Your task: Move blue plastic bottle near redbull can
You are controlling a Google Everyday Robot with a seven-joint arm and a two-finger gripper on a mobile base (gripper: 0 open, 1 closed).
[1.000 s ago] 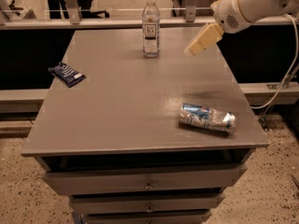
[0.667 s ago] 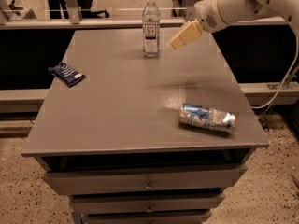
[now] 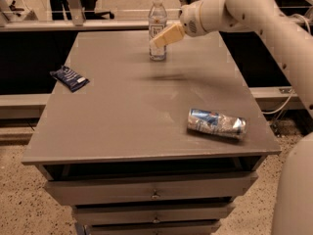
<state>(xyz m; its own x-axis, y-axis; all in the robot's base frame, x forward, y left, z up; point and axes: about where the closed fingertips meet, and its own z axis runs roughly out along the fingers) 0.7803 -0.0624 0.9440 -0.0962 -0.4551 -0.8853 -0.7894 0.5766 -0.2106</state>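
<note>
Because the gripper (image 3: 164,35) sits right at the label of the blue plastic bottle (image 3: 157,14), overlapping it from the right, you cannot tell whether it is spread or closed, or whether it holds the bottle at all. That bottle stands upright near the far edge of the table (image 3: 122,111), so a sideways nudge could tip it off the back. Watch the redbull can (image 3: 216,124) too: it lies on its side near the front right corner and may roll if bumped. Between them you have broad open tabletop; the snack packet (image 3: 70,78) lies well apart at the left.
</note>
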